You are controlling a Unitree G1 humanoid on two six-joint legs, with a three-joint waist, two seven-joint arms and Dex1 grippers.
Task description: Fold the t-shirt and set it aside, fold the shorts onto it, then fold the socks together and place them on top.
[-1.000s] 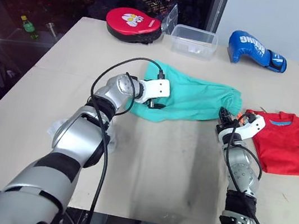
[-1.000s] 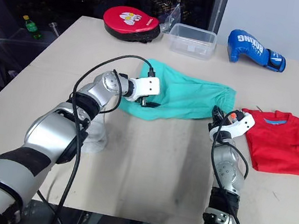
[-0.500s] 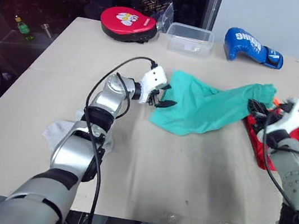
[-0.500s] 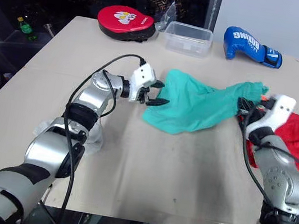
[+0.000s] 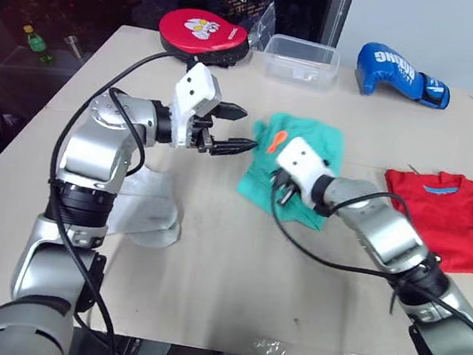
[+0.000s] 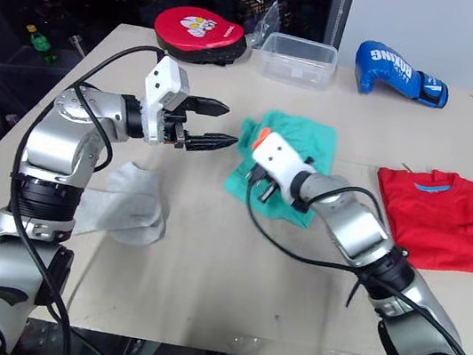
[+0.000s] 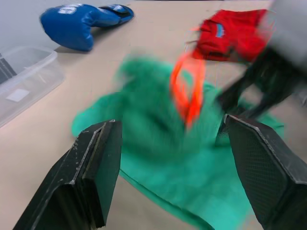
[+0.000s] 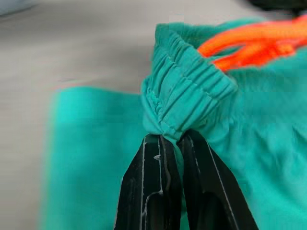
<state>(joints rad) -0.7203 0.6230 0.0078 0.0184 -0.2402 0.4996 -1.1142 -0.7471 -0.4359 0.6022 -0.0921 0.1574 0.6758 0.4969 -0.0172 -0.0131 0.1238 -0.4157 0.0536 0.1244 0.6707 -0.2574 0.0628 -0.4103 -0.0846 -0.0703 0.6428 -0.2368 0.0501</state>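
Observation:
The mint green shorts [image 5: 308, 148] lie doubled over at the table's middle, orange drawstring [image 7: 187, 91] on top. My right gripper [image 5: 281, 189] reaches across to their front left edge and is shut on the gathered waistband [image 8: 184, 91]. A short way left of the shorts, my left gripper [image 5: 235, 128] hovers above the table, open and holding nothing, its fingers [image 7: 91, 177] pointing at the shorts. On the right side lies the red t-shirt [image 5: 450, 220], folded flat. The grey socks [image 5: 142, 208] lie loose under my left arm.
Along the far edge stand a round red mitt [image 5: 202, 28], a clear plastic container [image 5: 306, 62] and a blue boxing glove [image 5: 403, 73]. Bare table [image 5: 272, 291] stretches in front of the shorts. A green bottle [image 5: 33, 39] stands beyond the table's left edge.
My right gripper has carried the shorts' right end leftward, folding them in half. My left gripper has drawn back to the left, off the cloth.

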